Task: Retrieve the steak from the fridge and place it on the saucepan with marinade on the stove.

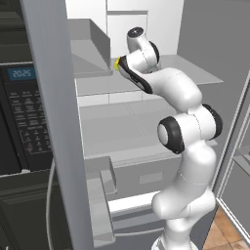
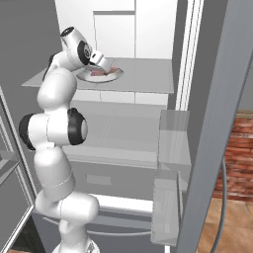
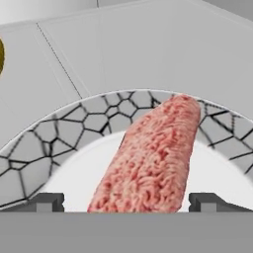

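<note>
Inside the open fridge [image 1: 146, 127], from the left base, the arm reaches to an upper shelf, a yellow item [image 1: 116, 64] beside its wrist. From the right, the steak [image 2: 99, 72] lies on a plate [image 2: 114, 75] under the gripper [image 2: 109, 67]. Hand view: fingertips [image 3: 47, 201] spread apart either side of it, ungripped; the pickup step calls for descending, then closing.
</note>
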